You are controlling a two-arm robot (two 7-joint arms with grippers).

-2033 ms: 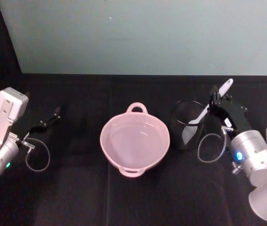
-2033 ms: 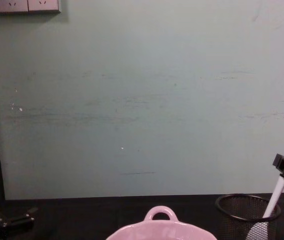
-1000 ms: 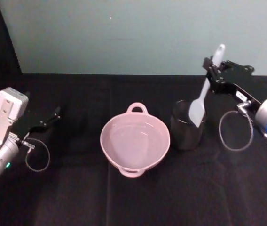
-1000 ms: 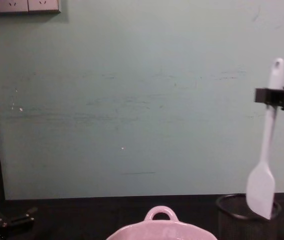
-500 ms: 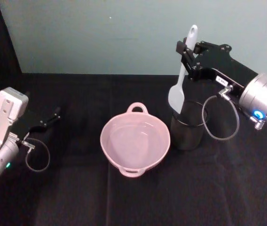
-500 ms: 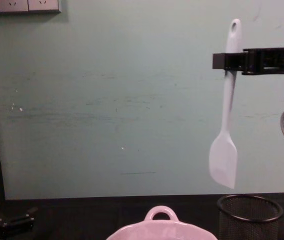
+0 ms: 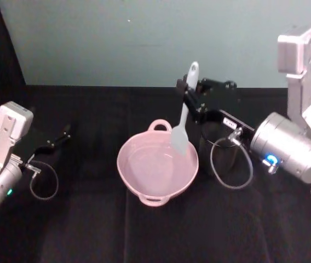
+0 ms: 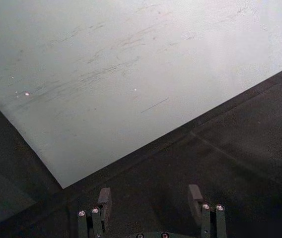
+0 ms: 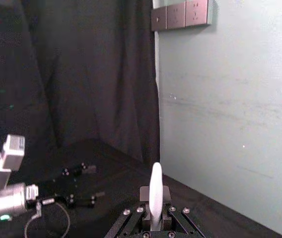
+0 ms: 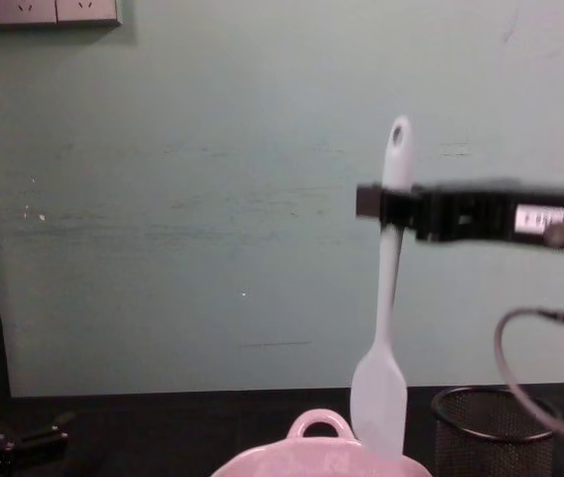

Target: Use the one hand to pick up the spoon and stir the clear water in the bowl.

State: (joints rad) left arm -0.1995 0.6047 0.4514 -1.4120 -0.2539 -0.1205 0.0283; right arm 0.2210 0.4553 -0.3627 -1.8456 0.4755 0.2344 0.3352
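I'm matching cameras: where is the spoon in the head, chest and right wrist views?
Head: spoon at centre, blade over the bowl, handle in the right gripper.
Chest: upright, right of centre, blade low.
Right wrist: handle end at bottom centre, between the jaws.
Shared landmark: pale green wall.

1. Right gripper (image 10: pixel 393 206) clamped on spoon (image 10: pixel 387 298) handle just under its hole, high above the bowl (image 10: pixel 292 459).
2. Spoon hangs near-upright; blade's lower end overlaps bowl rim, right of bowl's loop handle.
3. Black wire-mesh cup (image 10: pixel 495 427) just right of bowl.
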